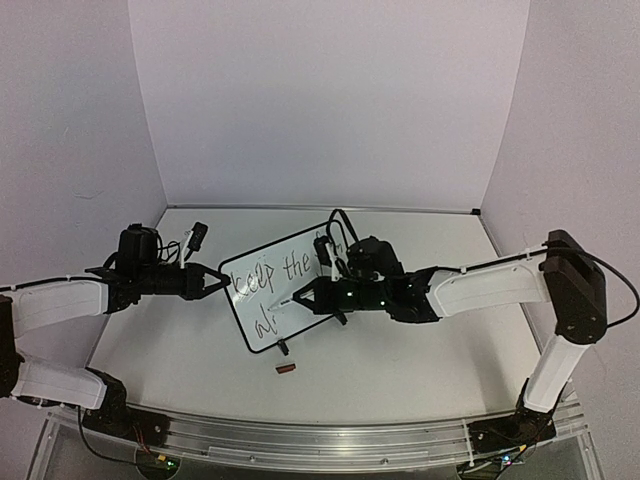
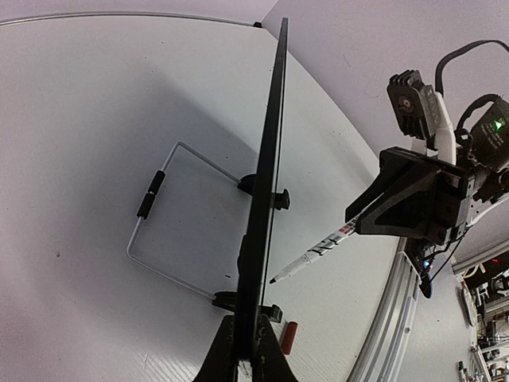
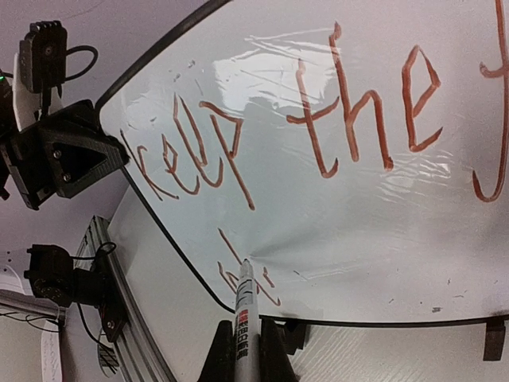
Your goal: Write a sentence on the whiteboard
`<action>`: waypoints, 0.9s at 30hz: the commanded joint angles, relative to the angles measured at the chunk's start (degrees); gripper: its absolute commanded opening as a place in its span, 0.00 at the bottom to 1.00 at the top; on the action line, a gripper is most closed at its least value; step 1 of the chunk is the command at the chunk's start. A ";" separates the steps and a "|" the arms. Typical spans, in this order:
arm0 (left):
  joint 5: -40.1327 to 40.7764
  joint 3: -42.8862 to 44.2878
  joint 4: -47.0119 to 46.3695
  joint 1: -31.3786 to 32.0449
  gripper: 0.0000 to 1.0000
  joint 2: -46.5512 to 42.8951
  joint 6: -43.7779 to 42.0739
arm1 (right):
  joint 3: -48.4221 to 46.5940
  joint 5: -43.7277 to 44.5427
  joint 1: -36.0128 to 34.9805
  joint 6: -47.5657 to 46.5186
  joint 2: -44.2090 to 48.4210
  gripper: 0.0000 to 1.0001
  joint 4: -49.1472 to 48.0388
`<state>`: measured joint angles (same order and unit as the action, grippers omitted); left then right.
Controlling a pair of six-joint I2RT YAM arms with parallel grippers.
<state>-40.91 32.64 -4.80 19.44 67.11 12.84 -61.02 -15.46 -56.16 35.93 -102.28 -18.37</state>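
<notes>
1. Surface point(image 1: 420, 360): white, walled on the left, right and far sides.
2. Whiteboard point(image 1: 285, 322): stands mid-surface, propped at a tilt and skewed, writing face towards the right arm.
3. Left gripper point(image 1: 215, 281): closed narrow on the whiteboard's left rim, steadying it.
4. Right gripper point(image 1: 305, 298): closed on the marker point(image 3: 242, 314), tip on the board low at its left, close to the bottom rim.
5. Sentence point(image 3: 318, 135): top line reads "keep the f…" before the view cuts it off. A second line is just begun at the tip, seemingly "al". Judged roughly two-thirds written.
6. Wire stand point(image 2: 171, 215): thin bail flat on the surface behind the board.
7. Cap point(image 1: 286, 369): small reddish piece, probably the marker's, on the surface just near of the board's bottom edge.
8. Feet point(image 3: 493, 338): small black tabs under the bottom rim.

Hazards, as judgements:
- Pen pressure may swing the board about its single clamped edge, smearing strokes.
- The second line starts low, so letters could run onto the rim.
- The marker could twist in its grip.

Obstructions: the cap lies near the right arm's path. The left gripper crowds the line's start.
</notes>
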 commanded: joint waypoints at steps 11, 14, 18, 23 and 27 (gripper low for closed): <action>3.52 1.72 0.44 -0.46 0.00 -0.30 -2.73 | -2.15 1.49 0.31 -0.72 0.28 0.00 -0.84; 3.54 1.72 0.47 -0.45 0.00 -0.31 -2.73 | -1.82 1.44 0.34 -0.51 0.02 0.00 -0.80; 3.55 1.81 0.44 -0.43 0.00 -0.29 -2.73 | -1.54 1.76 0.34 -0.27 -0.40 0.00 -0.79; 3.55 1.83 0.55 -0.45 0.00 -0.40 -2.73 | -1.25 2.08 0.31 -0.14 -0.72 0.00 -0.79; 3.52 1.81 0.59 -0.42 0.00 -0.24 -2.73 | -1.21 2.16 0.31 0.04 -1.03 0.00 -0.79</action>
<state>-40.91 32.64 -4.80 19.44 67.13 12.82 -62.13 -14.39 -56.12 35.83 -102.32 -18.35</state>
